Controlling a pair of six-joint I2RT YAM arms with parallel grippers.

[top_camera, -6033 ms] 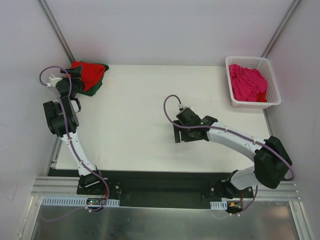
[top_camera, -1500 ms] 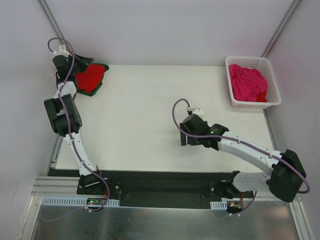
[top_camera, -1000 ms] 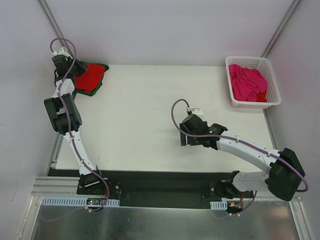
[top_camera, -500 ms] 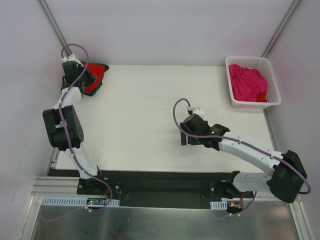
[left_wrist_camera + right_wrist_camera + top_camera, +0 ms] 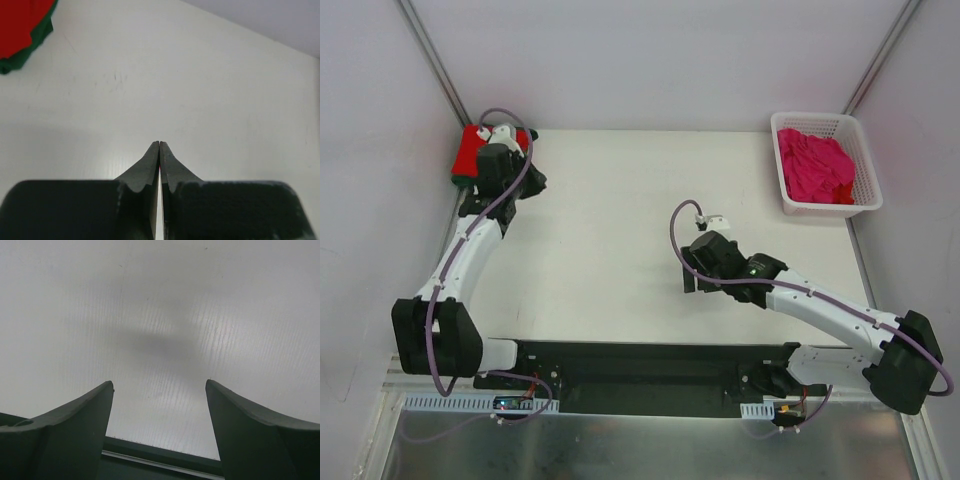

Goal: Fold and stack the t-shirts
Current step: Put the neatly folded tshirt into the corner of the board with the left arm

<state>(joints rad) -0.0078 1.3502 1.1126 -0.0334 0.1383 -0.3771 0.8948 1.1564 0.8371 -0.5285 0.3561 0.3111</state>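
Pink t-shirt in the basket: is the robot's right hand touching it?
Apart. The top view shows the right gripper open over bare table, far from the pink t-shirt in the basket.

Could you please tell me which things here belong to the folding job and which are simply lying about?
Part of the job:
red t-shirt, at the far left corner
dark green t-shirt, beneath it
pink t-shirt, crumpled, far right

Just there:
white basket, holding the pink t-shirt
table
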